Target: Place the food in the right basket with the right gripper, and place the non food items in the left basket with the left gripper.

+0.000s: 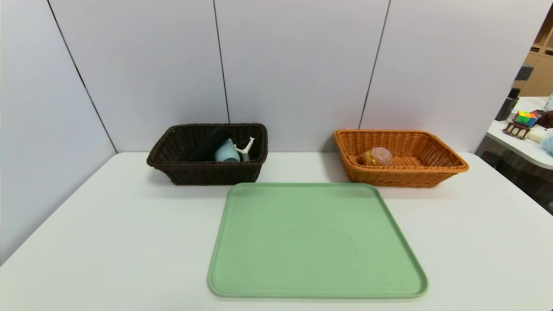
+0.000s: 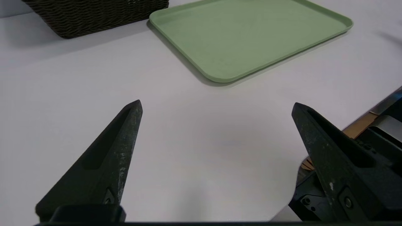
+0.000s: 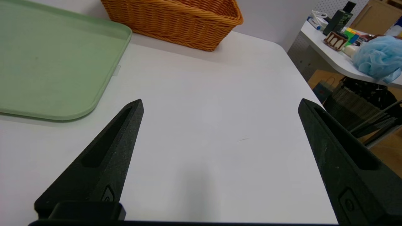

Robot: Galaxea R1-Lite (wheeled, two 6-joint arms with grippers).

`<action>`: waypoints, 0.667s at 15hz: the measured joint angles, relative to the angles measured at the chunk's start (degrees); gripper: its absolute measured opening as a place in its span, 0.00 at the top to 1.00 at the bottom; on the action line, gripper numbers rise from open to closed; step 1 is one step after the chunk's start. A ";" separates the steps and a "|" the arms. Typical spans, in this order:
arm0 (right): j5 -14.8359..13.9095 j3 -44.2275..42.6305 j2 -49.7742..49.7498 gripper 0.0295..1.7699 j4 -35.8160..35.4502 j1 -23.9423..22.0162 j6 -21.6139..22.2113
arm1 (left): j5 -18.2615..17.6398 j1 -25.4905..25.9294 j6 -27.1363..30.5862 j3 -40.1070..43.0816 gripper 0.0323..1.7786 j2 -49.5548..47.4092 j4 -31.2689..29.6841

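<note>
Bare table (image 1: 108, 224) flanking green tray (image 1: 315, 242)

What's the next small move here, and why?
Probably none beyond holding both arms parked. The green tray lies bare; the bun sits in the orange basket; the cup, black pouch and peeler sit in the dark basket. The left gripper and right gripper hang over bare table, jaws wide open, holding nothing.
</note>
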 joint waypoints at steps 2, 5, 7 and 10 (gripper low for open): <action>0.24 0.02 -1.16 0.04 0.44 0.22 -0.01 | 1.82 -0.04 0.15 1.22 0.05 -0.52 -0.05; 2.17 0.02 -3.97 0.04 4.55 0.49 0.24 | 5.64 -0.43 -0.07 2.66 0.05 -2.01 0.00; 3.24 0.00 -5.92 0.04 6.25 0.55 0.49 | 8.33 -0.85 -1.35 3.25 0.05 -4.00 0.20; 4.08 -0.13 -8.03 0.04 7.33 0.60 0.46 | 13.23 -1.00 -1.73 3.47 0.05 -6.16 0.20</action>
